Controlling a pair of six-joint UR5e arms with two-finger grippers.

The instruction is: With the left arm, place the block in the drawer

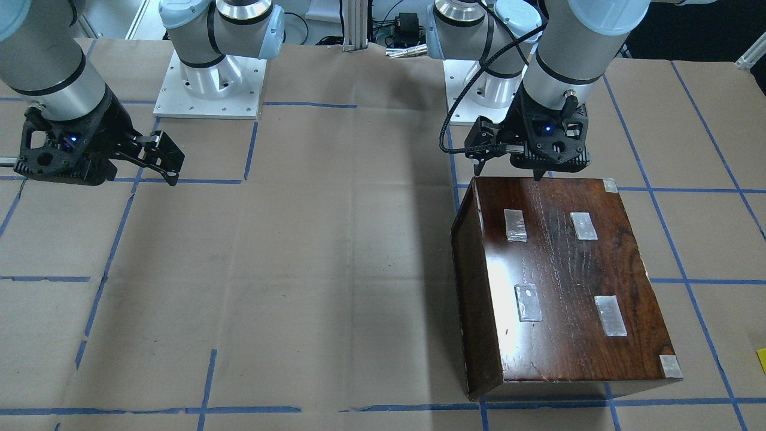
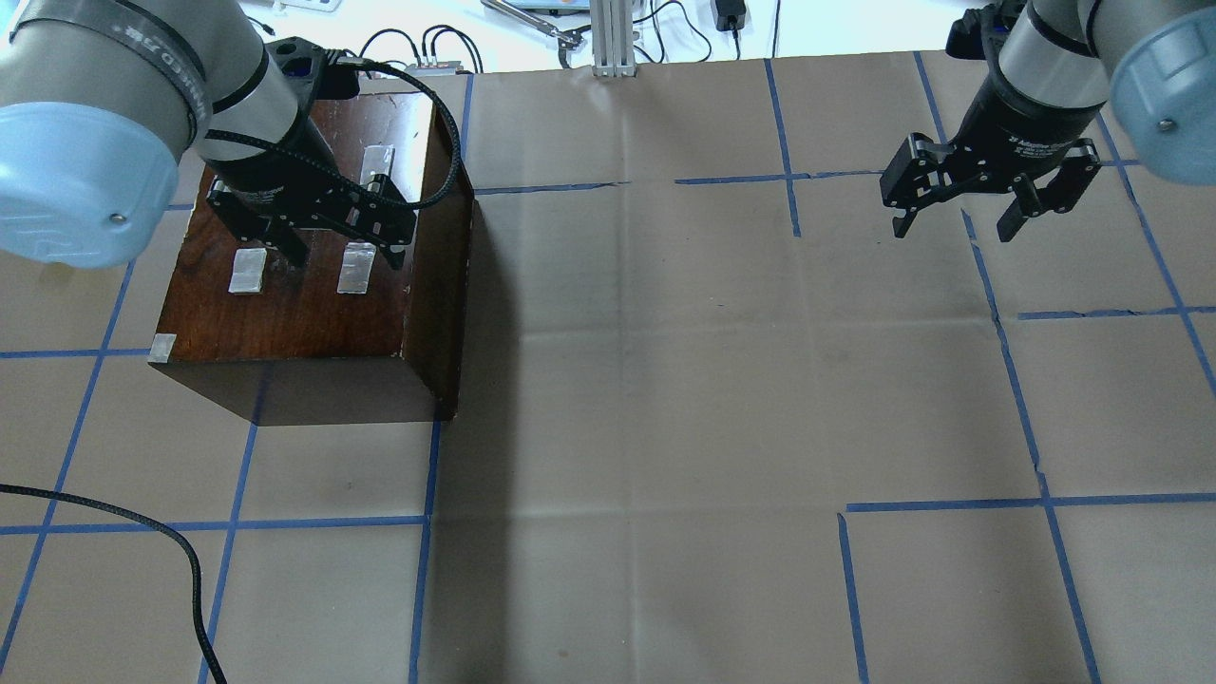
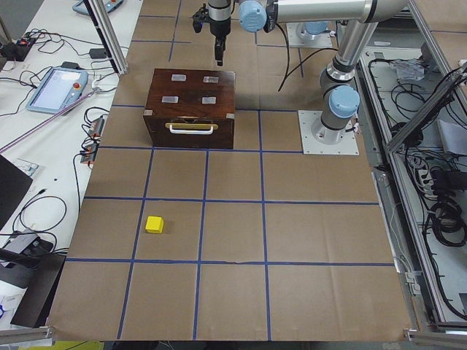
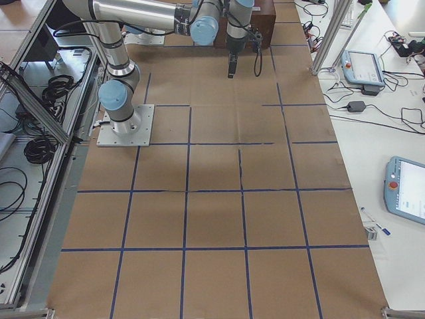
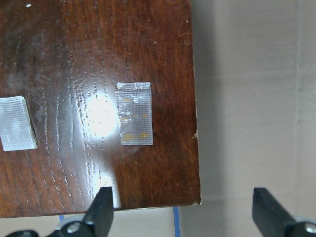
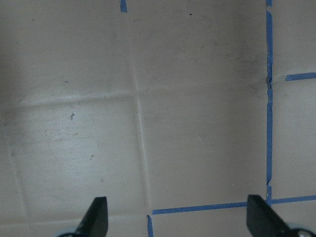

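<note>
Currently the yellow block (image 3: 154,224) sits on the paper-covered table (image 3: 306,233), well apart from the left gripper (image 2: 344,256), whose fingers are spread wide above the wooden box (image 3: 191,98), near its top's edge. Drawer front (image 3: 191,128) sits flush. Right gripper (image 2: 955,230) is likewise spread, over paper.

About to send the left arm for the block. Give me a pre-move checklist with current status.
1. Left gripper open: ok.
2. Left gripper empty: ok.
3. Block free on the table, away from the box: ok.
4. Left gripper above block: not ok, it hangs over the box.
5. Drawer open: not ok, it looks shut in the box front.
6. Right gripper out of the way: ok, open, far across the table.
</note>
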